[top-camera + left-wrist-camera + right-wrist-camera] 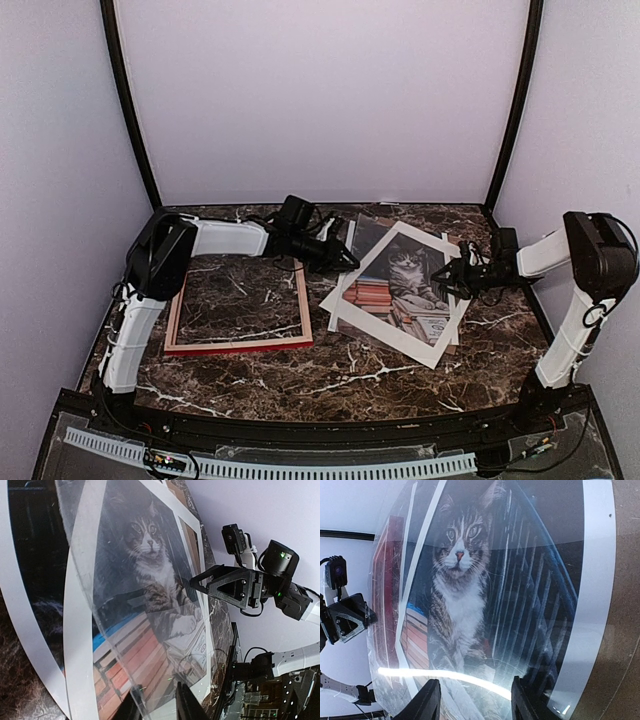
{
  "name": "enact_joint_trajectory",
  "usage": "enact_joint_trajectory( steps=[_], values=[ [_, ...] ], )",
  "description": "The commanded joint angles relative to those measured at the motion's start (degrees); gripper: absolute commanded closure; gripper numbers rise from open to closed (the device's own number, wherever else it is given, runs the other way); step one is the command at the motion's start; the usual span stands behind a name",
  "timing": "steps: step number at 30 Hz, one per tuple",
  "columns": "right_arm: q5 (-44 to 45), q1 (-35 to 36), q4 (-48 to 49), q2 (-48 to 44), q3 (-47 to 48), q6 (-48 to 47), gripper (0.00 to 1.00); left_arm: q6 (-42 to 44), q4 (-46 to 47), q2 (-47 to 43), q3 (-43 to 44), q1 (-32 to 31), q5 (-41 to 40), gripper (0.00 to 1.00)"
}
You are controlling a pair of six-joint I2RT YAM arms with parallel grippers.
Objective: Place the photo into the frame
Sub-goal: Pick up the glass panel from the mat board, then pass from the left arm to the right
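The red frame (238,345) lies flat and empty on the marble table at left. The cat photo (400,275) lies right of it under a white mat (385,335). A clear sheet (82,605) stands bowed over the photo (150,545) between my two grippers. My left gripper (345,262) is at about the middle of the photo's upper left side, its jaws (157,707) parted with the sheet's lower edge by the left finger. My right gripper (448,280) is at the photo's right edge, its jaws (476,702) wide apart with a bright curved streak of glare on the sheet running over the cat (457,565) to the right finger.
The mat's white border shows in both wrist views (30,630) (597,580). The right arm (240,587) faces the left wrist camera; the left gripper (345,622) shows in the right wrist view. Purple walls and black corner posts (130,110) enclose the table.
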Motion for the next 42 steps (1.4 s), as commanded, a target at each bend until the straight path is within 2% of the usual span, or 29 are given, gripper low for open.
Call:
enact_joint_trajectory(
  steps=[1, 3, 4, 6, 12, 19, 24, 30, 42],
  values=[
    [1.7, 0.1, -3.7, 1.6, -1.9, 0.1, 0.5, 0.7, -2.1, 0.2, 3.2, -0.4, 1.4, 0.79],
    [1.5, 0.1, -3.9, 1.1, -1.7, 0.0, 0.47, 1.4, -3.3, 0.5, 3.9, -0.4, 1.0, 0.86],
    [1.4, 0.1, -4.0, 0.7, -1.6, 0.1, 0.45, 1.6, -3.9, 0.5, 4.1, -0.4, 0.8, 0.94],
    [1.4, 0.1, -4.0, -0.7, -1.5, 0.2, 0.42, 2.6, -5.2, 0.4, 4.8, -0.4, 0.5, 1.0],
    [3.6, 0.1, -7.8, -8.7, 0.5, -0.1, 0.3, 3.9, -0.4, -5.3, 0.4, -0.3, 0.7, 1.0],
    [6.4, 0.1, -12.6, -14.6, 3.1, -2.6, 0.21, 1.6, 15.3, -14.8, -14.6, 0.7, 4.3, 1.0],
    [6.2, 0.4, -12.9, -14.6, 3.1, -4.9, 0.2, -2.4, 24.9, -20.2, -23.5, 1.5, 7.0, 1.0],
    [6.2, 0.5, -12.0, -15.7, 2.2, -6.2, 0.19, -6.6, 33.4, -24.5, -29.1, 2.8, 9.5, 1.0],
    [-6.0, 2.8, 1.6, -13.9, -3.0, -3.0, 0.21, -14.8, 44.9, -26.7, -34.8, 4.1, 11.4, 1.0]
  ],
)
